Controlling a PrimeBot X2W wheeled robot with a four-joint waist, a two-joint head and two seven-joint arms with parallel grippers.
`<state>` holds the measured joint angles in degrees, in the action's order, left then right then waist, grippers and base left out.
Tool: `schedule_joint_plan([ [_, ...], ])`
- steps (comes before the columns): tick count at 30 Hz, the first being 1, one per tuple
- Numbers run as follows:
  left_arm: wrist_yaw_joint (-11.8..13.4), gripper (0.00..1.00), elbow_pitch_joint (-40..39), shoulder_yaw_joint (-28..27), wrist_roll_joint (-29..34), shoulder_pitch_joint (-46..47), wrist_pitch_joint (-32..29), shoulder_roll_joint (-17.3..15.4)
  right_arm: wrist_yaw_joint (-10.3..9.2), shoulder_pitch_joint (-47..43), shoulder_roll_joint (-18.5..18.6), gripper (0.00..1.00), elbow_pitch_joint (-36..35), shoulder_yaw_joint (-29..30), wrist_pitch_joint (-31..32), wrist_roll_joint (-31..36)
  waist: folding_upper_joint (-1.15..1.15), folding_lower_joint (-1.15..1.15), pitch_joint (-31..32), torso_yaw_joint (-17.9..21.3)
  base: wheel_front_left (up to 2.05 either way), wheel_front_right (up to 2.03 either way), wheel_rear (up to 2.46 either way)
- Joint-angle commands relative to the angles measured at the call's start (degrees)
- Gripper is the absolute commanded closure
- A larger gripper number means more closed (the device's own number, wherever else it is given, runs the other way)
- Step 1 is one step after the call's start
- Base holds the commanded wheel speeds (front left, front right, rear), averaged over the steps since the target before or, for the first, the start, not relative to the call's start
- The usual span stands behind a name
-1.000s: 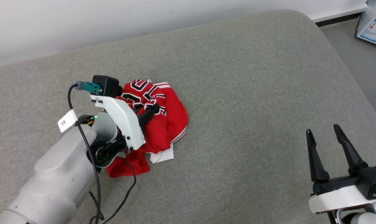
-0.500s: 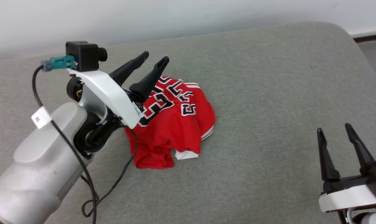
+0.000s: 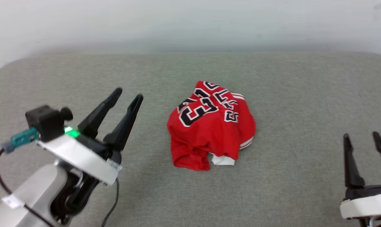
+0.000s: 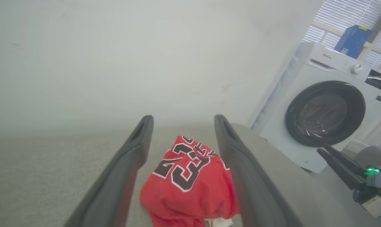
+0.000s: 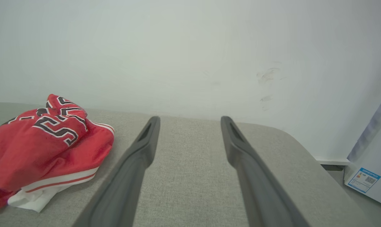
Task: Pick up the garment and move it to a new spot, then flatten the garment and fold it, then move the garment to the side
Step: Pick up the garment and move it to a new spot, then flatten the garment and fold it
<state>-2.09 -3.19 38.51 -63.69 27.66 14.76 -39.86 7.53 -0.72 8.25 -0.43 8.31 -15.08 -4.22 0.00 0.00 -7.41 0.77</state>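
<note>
**Jersey dropped in a heap, both hands empty: flatten step is where this can go sideways**

Status: the garment (image 3: 210, 126) sits crumpled mid-surface on the grey cloth-covered table top, roughly between the two arms. Left hand (image 3: 124, 99) is spread wide, holding nothing, lifted clear and to the left of the cloth. Right hand (image 3: 365, 140) is likewise fully spread and empty, well apart from it on the right.

Risks as I see them:
- Cloth is bunched in several layers. A pinch into the mound likely grabs two or more layers at once, so the shirt lifts as a lump instead of opening out.
- No hem corner or shoulder is clearly exposed. Only a white sleeve bit (image 3: 223, 160) and the striped trim (image 3: 246, 142) poke out at the near edge. Picking the wrong point twists it further.
- Long fingers pressing into the table top could snag the cloth cover along with the jersey.
- One-sided pull would drag the whole pile rather than spread it; the right arm has to come across first.

Readable text:
- Jersey: black white-outlined numerals, "23" readable in the left wrist view; the lettering above is folded, not legible.
- Washing machine (image 4: 324, 113): small brand mark on the panel, looks like "Hisense".
- Blue box (image 4: 352, 39) on top: label too small.
- Sticker (image 5: 365, 179) with QR code: unreadable.
</note>
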Motion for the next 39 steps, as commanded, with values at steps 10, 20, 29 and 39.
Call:
schedule_joint_plan([
  [10,-2.98,0.0,-5.22,-18.66,12.73,-21.45,0.41,8.64,-0.08,-4.68,0.07,0.0,-1.7,2.23,-0.13,0.19,0.0,0.0,3.53,-5.44,0.0,0.0,0.0],
  [20,-5.01,0.0,-4.11,-27.71,27.07,-33.44,0.44,14.99,-0.08,-9.45,-0.75,0.0,-3.42,3.3,-0.13,1.69,0.0,0.0,6.78,-6.43,0.0,0.0,0.0],
  [29,-5.35,0.0,-3.16,-31.14,38.15,-38.81,0.44,17.36,-0.08,-13.38,-2.4,0.0,-7.58,4.65,-0.13,2.5,0.0,0.0,8.0,-6.05,0.0,0.0,0.0],
  [39,-5.41,0.0,-3.0,-32.99,42.12,-40.46,0.45,19.32,-0.08,-14.91,-3.22,0.0,-9.34,5.39,-0.13,2.88,0.0,0.0,8.11,-5.78,0.0,0.0,0.0],
])
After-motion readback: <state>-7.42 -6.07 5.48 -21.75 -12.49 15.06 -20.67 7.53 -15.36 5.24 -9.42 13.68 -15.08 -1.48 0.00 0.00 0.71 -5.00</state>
